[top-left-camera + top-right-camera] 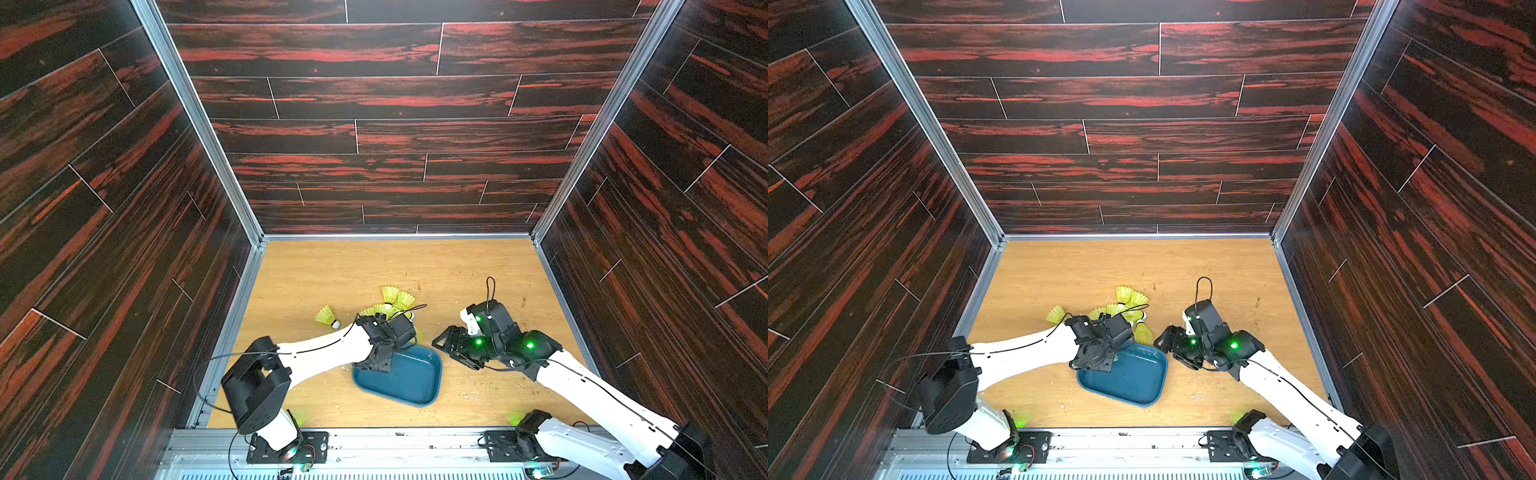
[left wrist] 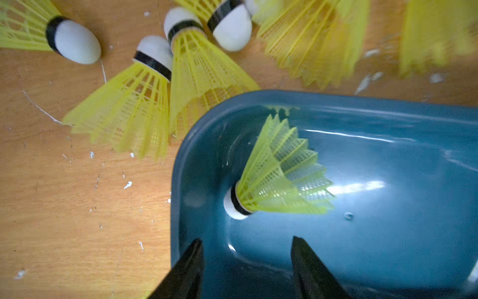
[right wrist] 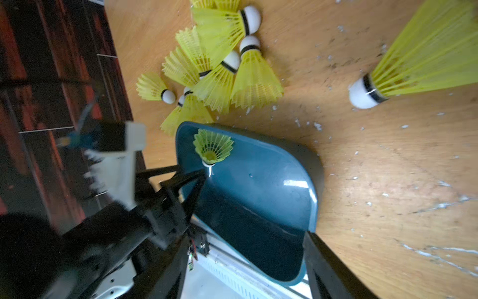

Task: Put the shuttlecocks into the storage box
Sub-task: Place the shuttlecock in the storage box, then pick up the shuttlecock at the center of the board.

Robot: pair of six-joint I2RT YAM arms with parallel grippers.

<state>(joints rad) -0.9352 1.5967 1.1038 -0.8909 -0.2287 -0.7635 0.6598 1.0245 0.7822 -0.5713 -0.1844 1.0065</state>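
Cannot count the shuttlecocks (image 1: 392, 297) heaped at 12 o'clock of the storage box (image 1: 415, 386) in both top views: too small, and partly covered, like the box's 10 o'clock corner, by the left arm (image 1: 328, 349). In the left wrist view, can make out two or perhaps three skirts (image 2: 315, 44) at top right only as yellow streaks, smeared and clipped by the frame edge. In the right wrist view, cannot read the blurred left arm, nor see all of one close shuttlecock (image 3: 419, 59), clipped at the edge.

White arm links (image 1: 328, 347), black joints (image 1: 255, 388), thin black cables (image 1: 490, 286), green lights (image 1: 530, 345).
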